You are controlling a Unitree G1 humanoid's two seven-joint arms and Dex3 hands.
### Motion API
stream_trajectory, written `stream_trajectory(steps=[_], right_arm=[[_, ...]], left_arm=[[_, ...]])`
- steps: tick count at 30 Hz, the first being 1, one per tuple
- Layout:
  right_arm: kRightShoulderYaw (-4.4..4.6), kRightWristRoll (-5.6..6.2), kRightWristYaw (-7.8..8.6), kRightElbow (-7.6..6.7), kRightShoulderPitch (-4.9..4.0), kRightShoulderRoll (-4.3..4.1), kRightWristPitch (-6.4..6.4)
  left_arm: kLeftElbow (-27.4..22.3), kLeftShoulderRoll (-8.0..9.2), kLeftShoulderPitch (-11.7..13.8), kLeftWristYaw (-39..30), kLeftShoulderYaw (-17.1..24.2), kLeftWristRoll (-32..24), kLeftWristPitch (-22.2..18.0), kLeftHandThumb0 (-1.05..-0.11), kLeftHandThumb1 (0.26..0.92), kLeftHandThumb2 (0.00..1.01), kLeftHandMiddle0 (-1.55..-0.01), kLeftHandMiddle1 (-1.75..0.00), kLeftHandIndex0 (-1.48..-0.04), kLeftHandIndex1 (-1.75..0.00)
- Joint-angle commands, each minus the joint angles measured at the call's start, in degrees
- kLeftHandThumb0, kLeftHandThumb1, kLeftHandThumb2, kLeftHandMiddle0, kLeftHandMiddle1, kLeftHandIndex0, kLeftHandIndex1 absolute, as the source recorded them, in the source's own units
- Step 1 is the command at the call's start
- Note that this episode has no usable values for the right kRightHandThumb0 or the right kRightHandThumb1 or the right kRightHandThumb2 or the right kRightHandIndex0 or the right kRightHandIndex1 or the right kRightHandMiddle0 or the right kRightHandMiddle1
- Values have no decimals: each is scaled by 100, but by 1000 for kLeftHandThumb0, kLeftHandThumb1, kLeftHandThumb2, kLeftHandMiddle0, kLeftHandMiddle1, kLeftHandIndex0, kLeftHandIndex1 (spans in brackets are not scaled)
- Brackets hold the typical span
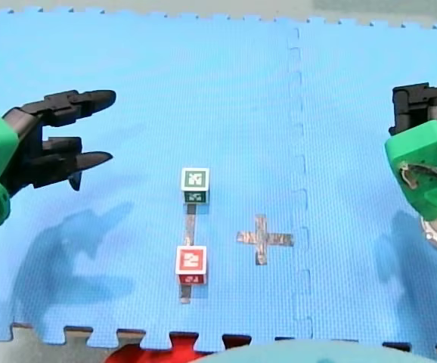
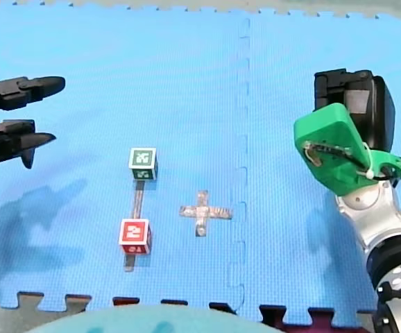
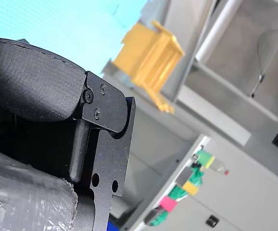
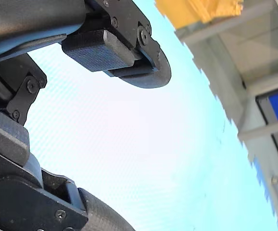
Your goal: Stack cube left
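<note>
A green cube (image 1: 195,185) with a white mark on top sits on the blue foam mat (image 1: 165,91) near the middle. A red cube (image 1: 190,265) stands closer to me, in line with the green one and apart from it. Strips of grey tape lie under both. My left hand (image 1: 103,127) hovers above the mat to the left of the green cube, well apart from it and holding nothing. My right hand (image 2: 346,94) is raised at the far right behind its green wrist cover, far from both cubes and holding nothing.
A grey tape cross (image 1: 262,239) is stuck to the mat right of the red cube. A jigsaw seam (image 1: 300,151) runs front to back across the mat. The mat's toothed front edge (image 1: 128,333) is a short way in front of the red cube. A yellow object (image 3: 146,57) stands beyond the mat.
</note>
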Motion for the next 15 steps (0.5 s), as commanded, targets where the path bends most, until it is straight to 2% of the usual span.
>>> stream_trajectory(steps=[1,5,9,15], right_arm=[[0,-4,-28,5,-31,-18,18],[8,-15,-71,8,-37,-17,21],[8,-24,-111,-7,-35,-43,0],[19,-39,-143,-25,-26,-55,-24]], left_arm=[[4,70,29,-75,-11,-18,-29,-786,643,1,-885,-1746,-540,-10],[-33,77,110,-123,-41,-7,-174,-770,644,1,-882,-1746,-582,-27],[-251,36,366,-35,-190,102,-345,-760,644,1,-875,-1746,-652,-53],[-402,-25,525,-33,-371,201,-320,-752,622,0,-896,-1746,-763,-59]])
